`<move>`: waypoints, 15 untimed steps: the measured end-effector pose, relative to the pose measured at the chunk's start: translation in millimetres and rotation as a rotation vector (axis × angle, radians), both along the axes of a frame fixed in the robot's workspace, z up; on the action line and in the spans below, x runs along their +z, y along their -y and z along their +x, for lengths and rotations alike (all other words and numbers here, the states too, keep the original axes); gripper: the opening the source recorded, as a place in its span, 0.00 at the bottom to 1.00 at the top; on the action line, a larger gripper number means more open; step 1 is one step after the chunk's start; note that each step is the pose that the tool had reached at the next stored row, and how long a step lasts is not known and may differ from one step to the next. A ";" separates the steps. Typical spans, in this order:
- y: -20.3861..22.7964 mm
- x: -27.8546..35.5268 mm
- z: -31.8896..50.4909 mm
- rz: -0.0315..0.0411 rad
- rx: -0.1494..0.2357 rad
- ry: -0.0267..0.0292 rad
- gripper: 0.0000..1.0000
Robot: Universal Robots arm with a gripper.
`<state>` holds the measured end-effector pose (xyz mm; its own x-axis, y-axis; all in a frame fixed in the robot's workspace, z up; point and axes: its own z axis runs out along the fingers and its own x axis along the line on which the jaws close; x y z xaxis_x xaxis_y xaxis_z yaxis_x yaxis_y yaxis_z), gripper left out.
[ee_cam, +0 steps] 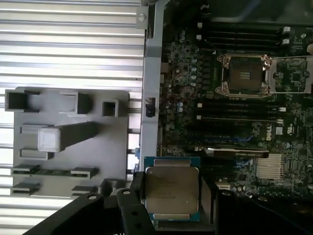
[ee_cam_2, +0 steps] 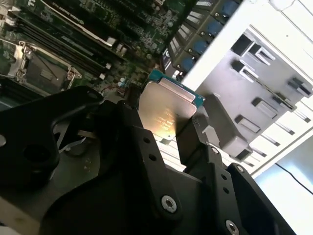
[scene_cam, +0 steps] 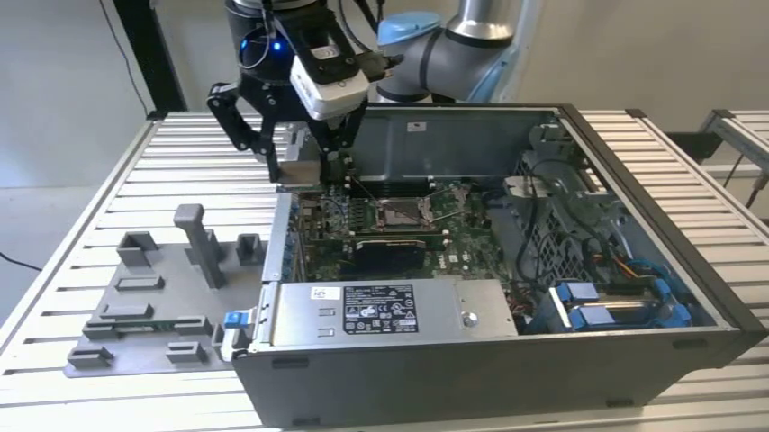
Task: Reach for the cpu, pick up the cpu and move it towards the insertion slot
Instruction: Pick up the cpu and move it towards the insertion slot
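Silvery-grey cpu (ee_cam: pixel 171 190) with teal edge, black end effector (ee_cam: pixel 171 215).

Gripper (scene_cam: pixel 310 166), jaws clamped on the cpu (ee_cam: pixel 171 190), hangs over the case wall (ee_cam: pixel 150 98). Open air between jaws and insertion slot (ee_cam: pixel 243 74); only low memory sticks (ee_cam: pixel 239 113) lie across. Fixture blocks (ee_cam: pixel 63 134) stand outside the wall, in front of the jaws.

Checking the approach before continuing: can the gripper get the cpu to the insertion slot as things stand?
Probably yes. The gripper holds the cpu over the case's edge, and the insertion slot lies open on the board, with nothing visible standing between them.
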<state>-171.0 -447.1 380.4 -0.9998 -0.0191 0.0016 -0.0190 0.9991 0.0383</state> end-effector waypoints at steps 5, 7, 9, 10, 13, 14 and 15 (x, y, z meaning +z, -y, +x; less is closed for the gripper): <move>-0.4 0.0 23.1 0.0000 0.000 -0.0002 0.00; -0.4 0.0 30.7 0.0000 0.000 -0.0003 0.00; -0.4 0.0 36.5 0.0000 0.000 -0.0003 0.00; -0.5 0.0 39.6 0.0000 0.000 -0.0003 0.00; -0.6 0.0 49.0 0.0001 0.000 -0.0003 0.00; -0.6 0.0 52.6 0.0000 0.000 -0.0004 0.00; -0.6 0.0 56.2 -0.0001 0.000 -0.0005 0.00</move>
